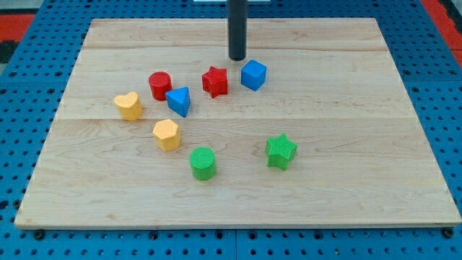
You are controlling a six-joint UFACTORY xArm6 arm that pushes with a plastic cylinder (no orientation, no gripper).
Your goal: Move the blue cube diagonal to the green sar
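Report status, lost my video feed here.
My tip just above-left of the blue cube, apparently not touching. Green star well below it. Red star beside cube, path down clear.

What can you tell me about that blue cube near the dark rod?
The blue cube is a small, matte, plastic-looking block with bevelled edges, resting flat on the wooden board, turned so a corner faces the camera. It lies in the upper middle, just right of the red star, apparently not touching. My tip hovers just up-left of it.

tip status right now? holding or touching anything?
My tip: a bare rod with no gripper, holding nothing. It sits just above and left of the blue cube, apart from it.
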